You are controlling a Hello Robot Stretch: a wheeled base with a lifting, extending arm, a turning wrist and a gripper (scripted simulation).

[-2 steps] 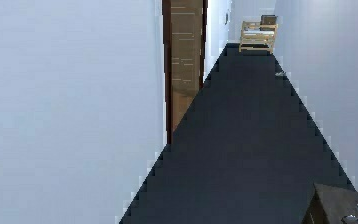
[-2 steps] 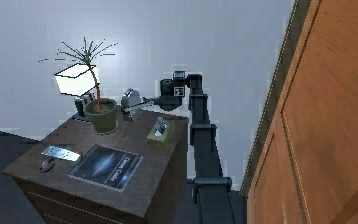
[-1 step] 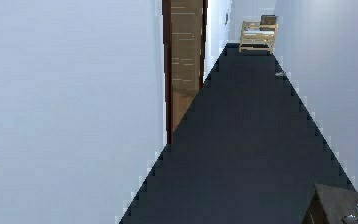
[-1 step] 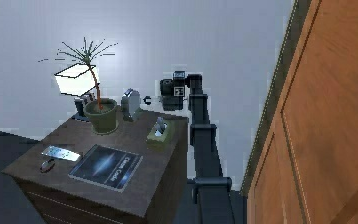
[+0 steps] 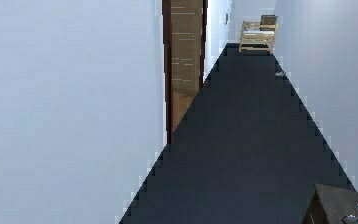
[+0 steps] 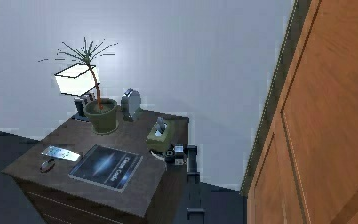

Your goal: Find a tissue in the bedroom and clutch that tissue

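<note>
A small green box with white tissue poking from its top [image 6: 160, 131] stands near the right edge of a dark wooden dresser top [image 6: 47, 140] in the arm side view. The dark arm bar [image 6: 194, 190] rises from the bottom edge, and the gripper [image 6: 174, 152] sits at its far end, right by the box's lower right corner. With the box on the dresser at the fingers, I cannot tell whether the gripper holds anything or touches the box.
On the dresser stand a spiky plant in a green pot [image 6: 101, 115], a white-shaded lamp [image 6: 75, 80], a small grey device [image 6: 131, 103], a flat dark rectangle [image 6: 107, 165] and a phone-like slab [image 6: 60, 153]. A wooden door [image 6: 322, 130] stands right. The forward view has a dark-floored corridor [image 5: 247, 130], a wooden door [image 5: 186, 60] and a pale chair [image 5: 257, 36].
</note>
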